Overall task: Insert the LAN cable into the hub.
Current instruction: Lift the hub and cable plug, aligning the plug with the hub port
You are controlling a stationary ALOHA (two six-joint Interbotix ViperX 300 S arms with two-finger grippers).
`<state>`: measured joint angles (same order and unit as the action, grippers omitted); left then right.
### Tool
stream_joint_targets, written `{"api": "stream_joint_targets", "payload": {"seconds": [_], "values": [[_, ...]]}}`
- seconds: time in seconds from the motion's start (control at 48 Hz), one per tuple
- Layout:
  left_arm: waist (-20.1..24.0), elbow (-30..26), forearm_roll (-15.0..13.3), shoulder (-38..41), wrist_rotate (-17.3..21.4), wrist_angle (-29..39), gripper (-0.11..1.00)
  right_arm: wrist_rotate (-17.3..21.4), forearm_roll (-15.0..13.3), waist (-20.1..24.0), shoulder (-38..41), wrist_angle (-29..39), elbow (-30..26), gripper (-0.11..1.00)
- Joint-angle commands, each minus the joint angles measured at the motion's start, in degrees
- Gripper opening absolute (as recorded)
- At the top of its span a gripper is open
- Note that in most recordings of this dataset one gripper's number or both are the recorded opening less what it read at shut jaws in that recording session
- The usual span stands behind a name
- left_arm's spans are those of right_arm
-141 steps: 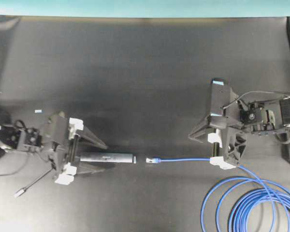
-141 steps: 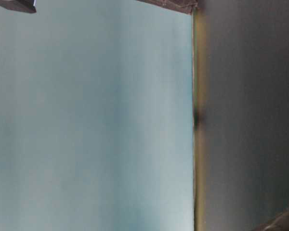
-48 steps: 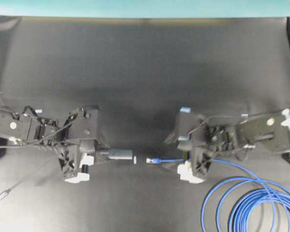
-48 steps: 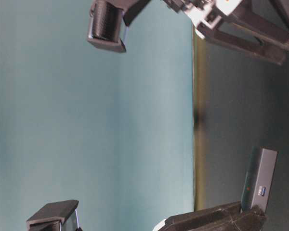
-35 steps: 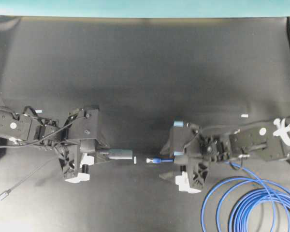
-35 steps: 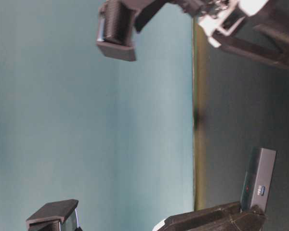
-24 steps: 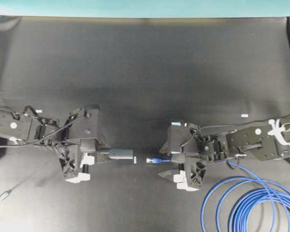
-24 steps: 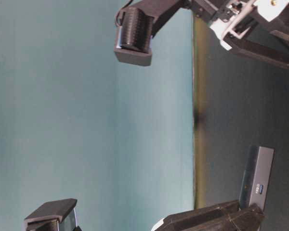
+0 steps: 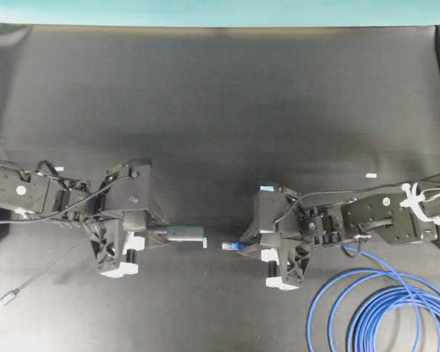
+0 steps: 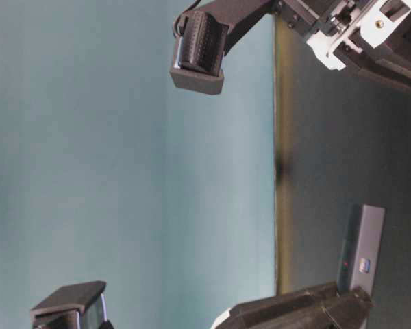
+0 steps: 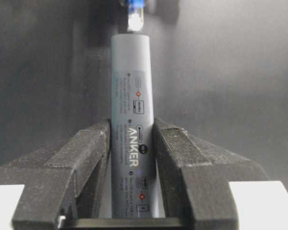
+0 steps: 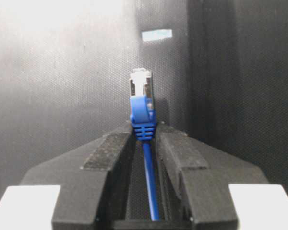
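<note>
The hub [image 9: 183, 235] is a slim dark-grey bar lying level, its pale end pointing right. My left gripper [image 9: 158, 235] is shut on its rear half, and its fingers [image 11: 96, 143] press both sides of the hub [image 11: 130, 81]. The LAN cable's plug [image 9: 231, 245] sits a short gap to the right of the hub's end and slightly nearer than it. My right gripper [image 12: 144, 132] is shut on the blue boot [image 12: 143, 117], with the clear plug [image 12: 141, 88] sticking out past the fingertips. In the table-level view the hub [image 10: 362, 257] stands out beyond the left fingers.
Coils of the blue cable [image 9: 381, 315] lie at the front right. The hub's thin grey lead ends in a silver plug [image 9: 9, 296] at the front left. A white scrap [image 9: 370, 175] lies on the black mat. A pale strip [image 12: 156, 34] shows beyond the plug.
My right gripper slid left along the cable to the plug end and closed on the boot. The left gripper closed on the hub and rose a little.
</note>
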<state>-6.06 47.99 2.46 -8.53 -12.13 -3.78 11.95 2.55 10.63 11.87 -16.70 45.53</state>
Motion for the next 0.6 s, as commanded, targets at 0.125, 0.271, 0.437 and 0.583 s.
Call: {"api": "stream_joint_targets", "payload": {"seconds": [0.125,0.271,0.437,0.583], "values": [[-0.8,-4.2,0.1,-1.1,1.4,5.4,0.29,1.1,4.4,0.2,-2.1,-6.8,2.5,0.12],[-0.8,-8.6,0.2,-0.9,3.4,15.6,0.29,1.0,4.6,0.5,-4.9,-7.1,2.4,0.12],[-0.6,-11.7,0.2,0.0,6.3,19.0,0.29,0.8,4.6,0.9,-7.2,-7.3,1.4,0.12],[-0.4,-13.5,0.2,1.5,7.3,20.5,0.29,0.8,4.6,1.2,-7.2,-7.3,0.4,0.12]]}}
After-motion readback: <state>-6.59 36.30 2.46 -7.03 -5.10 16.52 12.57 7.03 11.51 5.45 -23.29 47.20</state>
